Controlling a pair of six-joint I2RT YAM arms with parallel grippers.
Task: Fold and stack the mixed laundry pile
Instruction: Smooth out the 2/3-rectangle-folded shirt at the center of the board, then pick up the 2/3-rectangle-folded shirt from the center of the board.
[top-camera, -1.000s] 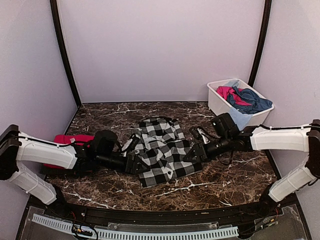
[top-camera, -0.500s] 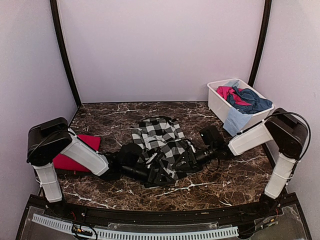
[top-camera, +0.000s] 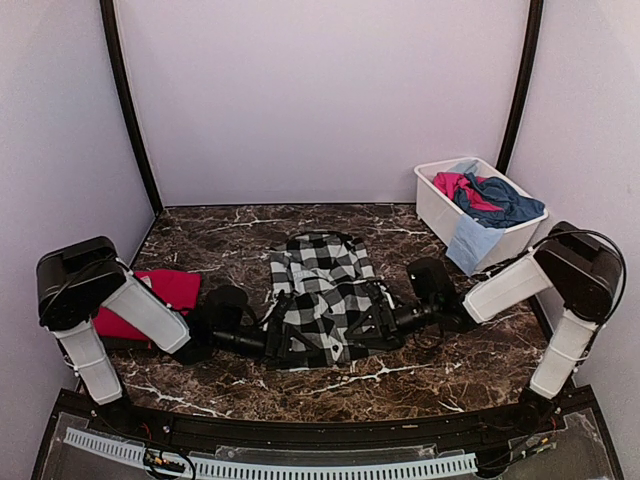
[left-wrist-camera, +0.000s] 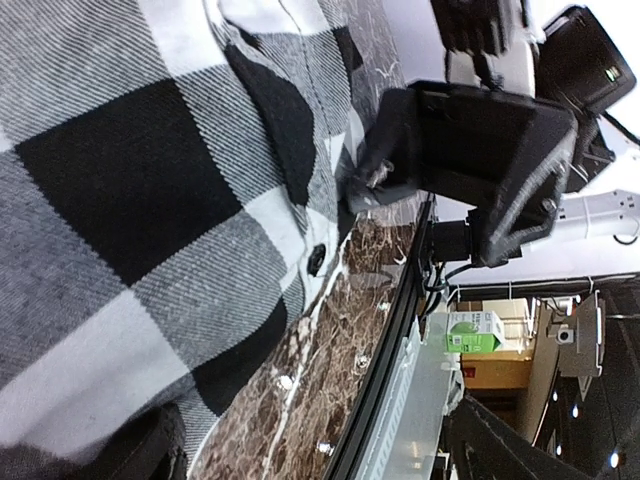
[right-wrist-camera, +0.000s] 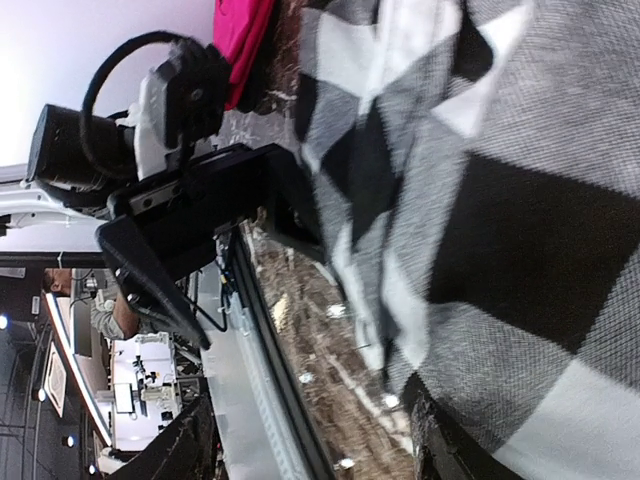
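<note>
Since a second ago the checked shirt (top-camera: 325, 295) has kept nearly the same spread shape. The left gripper (top-camera: 278, 340) has moved slightly toward the near side. The shirt lies flat at the centre of the marble table (top-camera: 430, 375). The left gripper sits low at the shirt's 8 o'clock corner with its jaws apart. Its wrist view shows the fingers (left-wrist-camera: 150, 455) spread wide over the checked cloth, clamped on nothing. The right gripper (top-camera: 380, 322) rests at the shirt's 4 o'clock edge, jaws likewise apart, its fingers (right-wrist-camera: 440, 450) standing either side of the hem. A red tee (top-camera: 170, 290) lies at 9 o'clock, partly hidden by the left arm. At 2 o'clock stands a white tub (top-camera: 432, 208) holding a pink piece (top-camera: 450, 183) and a navy tee (top-camera: 500, 200), with a light blue piece (top-camera: 470, 243) hanging over its near wall.
</note>
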